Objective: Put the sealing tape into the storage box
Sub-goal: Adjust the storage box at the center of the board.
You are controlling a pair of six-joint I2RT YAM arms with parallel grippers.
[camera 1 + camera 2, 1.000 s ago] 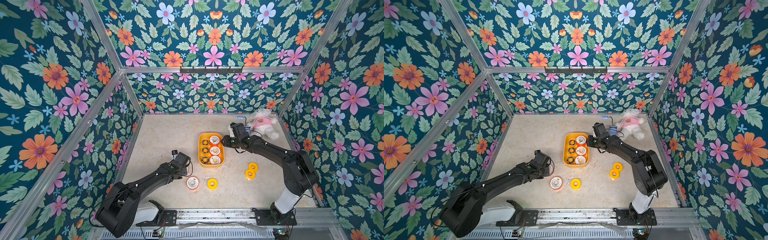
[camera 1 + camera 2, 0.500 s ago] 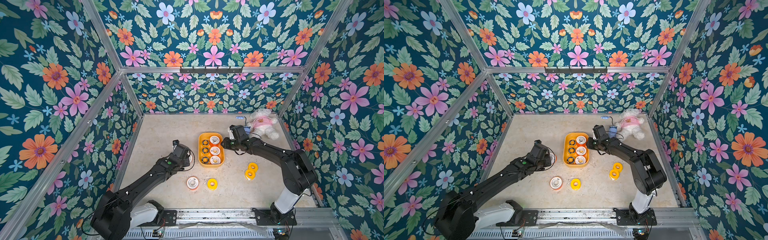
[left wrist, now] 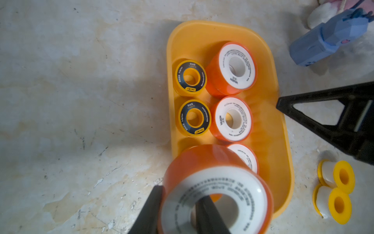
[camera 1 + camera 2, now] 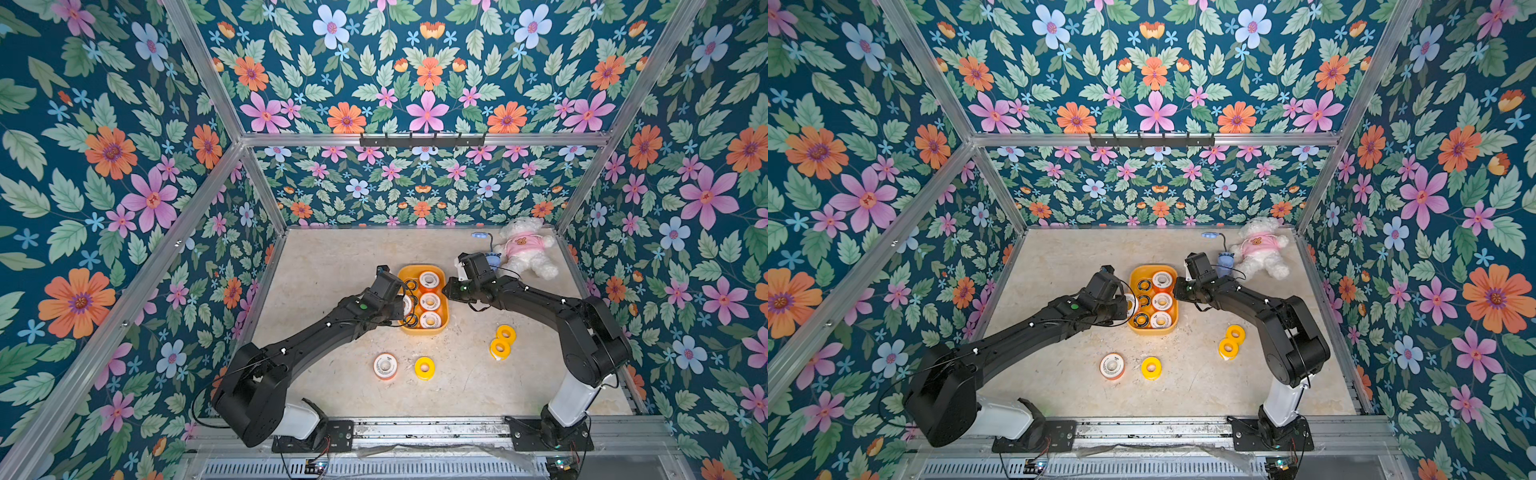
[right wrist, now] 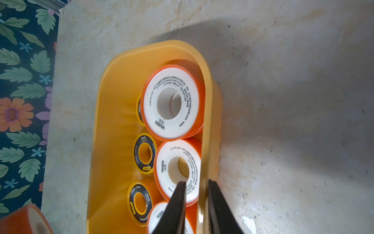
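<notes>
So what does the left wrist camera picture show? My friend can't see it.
The left gripper holds a white-faced orange tape roll, one finger through its hole, over the edge of the yellow-orange storage box. Inside show two black-and-yellow rings and three more white-faced rolls; two yellow rolls and a blue gadget lie outside on the table.

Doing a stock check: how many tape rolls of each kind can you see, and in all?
White-orange rolls: 5 (3 in box, 1 on table, 1 in left gripper)
Black-yellow rings: 3
Yellow rolls: 3
Total: 11
</notes>
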